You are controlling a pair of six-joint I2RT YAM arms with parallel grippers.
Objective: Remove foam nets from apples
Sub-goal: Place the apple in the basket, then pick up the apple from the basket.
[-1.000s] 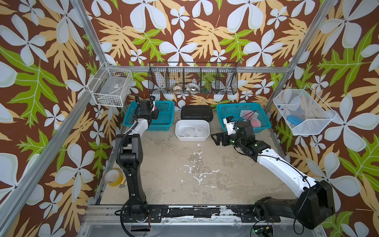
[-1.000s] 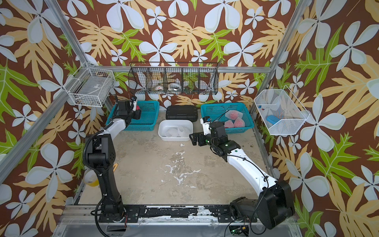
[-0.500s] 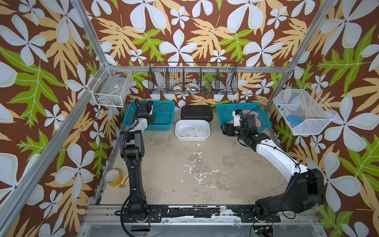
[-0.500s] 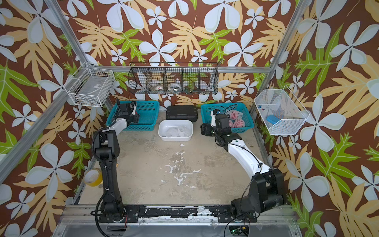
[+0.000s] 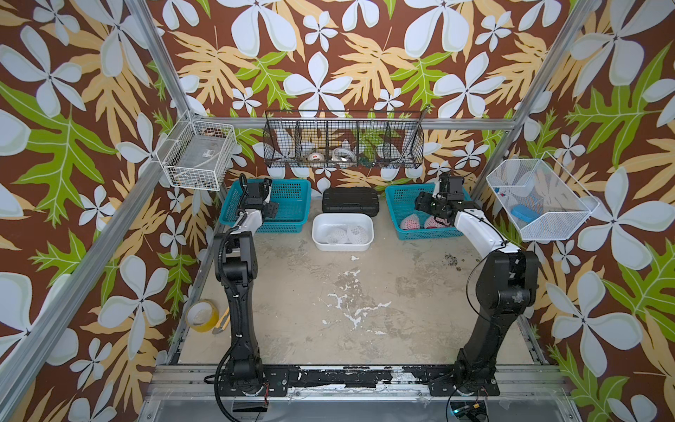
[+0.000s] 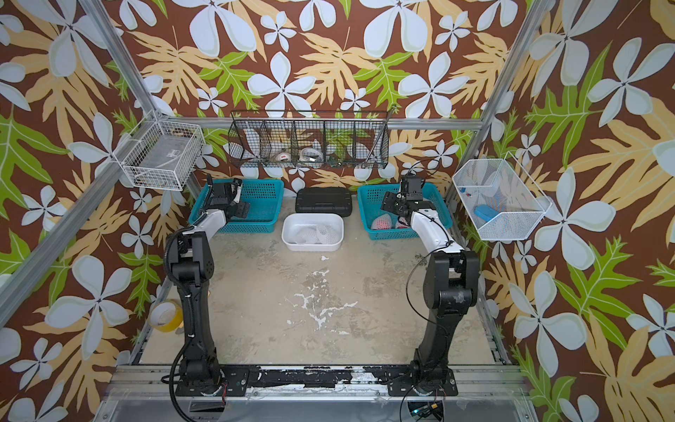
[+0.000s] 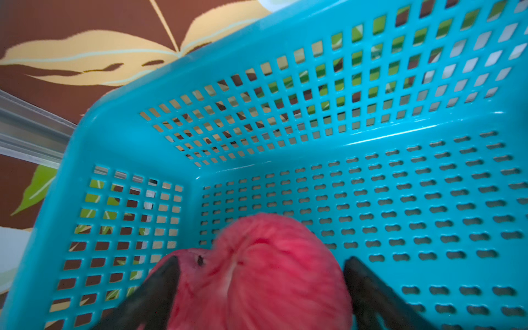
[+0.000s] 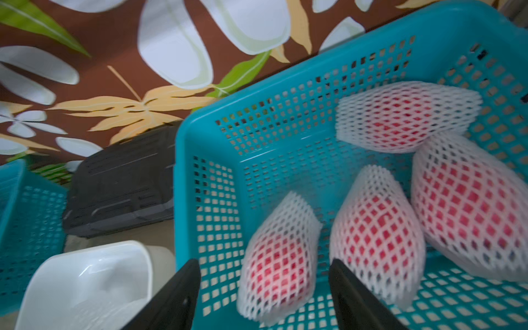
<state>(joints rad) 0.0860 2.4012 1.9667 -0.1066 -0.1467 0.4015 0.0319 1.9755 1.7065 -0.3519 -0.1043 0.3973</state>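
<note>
floral cell, scuffed worktop [image 5: 328, 292]

at its back left corner the left gripper [image 7: 261, 261] stands spread inside the left basket [image 7: 128, 137], a bare apple [image 7: 265, 285] blurred between its fingers [image 7: 160, 291]. at the back right the right gripper [image 8: 264, 264] hangs, jaws apart, over four netted apples [image 8: 377, 237] in the right basket [image 8: 183, 185]. empty nets [image 5: 356, 234] lie in the tub [image 5: 342, 215] between the baskets.

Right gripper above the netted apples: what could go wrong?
1. The right gripper, jaws open, straddles the nearest netted apple, which lies beside its neighbour; closing may snag both foam nets.
2. A pinch on loose foam could slip off.
3. The bare apple inside the open left gripper might roll.
</note>
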